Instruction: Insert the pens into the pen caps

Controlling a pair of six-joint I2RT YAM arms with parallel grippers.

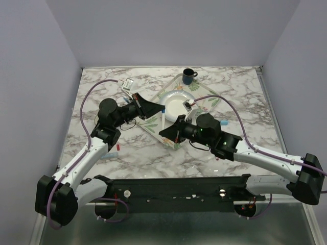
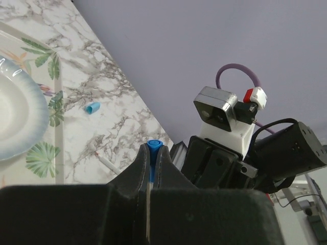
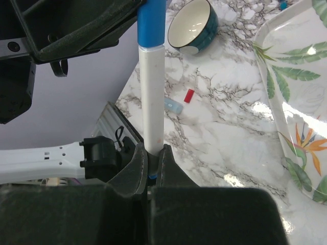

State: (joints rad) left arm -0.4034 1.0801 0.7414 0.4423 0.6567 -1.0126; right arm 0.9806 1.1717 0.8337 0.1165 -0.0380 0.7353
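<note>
left gripper (image 2: 154, 151) pinching shut on blue cap (image 2: 154, 145); right gripper (image 3: 152, 151) clamping shut on white pen (image 3: 152, 97) base; pen tip sitting inside cap; both hanging above tray (image 1: 212, 102).

On the table (image 1: 245, 87), toward the far middle, a tray (image 1: 151, 124), and on the tray a plate (image 1: 173, 104). At the tray's far corner, on the tray, a mug (image 1: 189, 75). Above the tray's near-left part, a pen (image 1: 163, 121), pinched at its near end by the right gripper (image 1: 161, 133) and joined at its far end to a held cap (image 2: 154, 145) clamped in the left gripper (image 1: 163, 108). Left of the tray, beside the left arm, a loose cap (image 1: 118, 147), with a second loose cap (image 1: 110, 153) just nearer and further left. Right of the tray, beside the right arm, a third loose cap (image 1: 224, 122).
</note>
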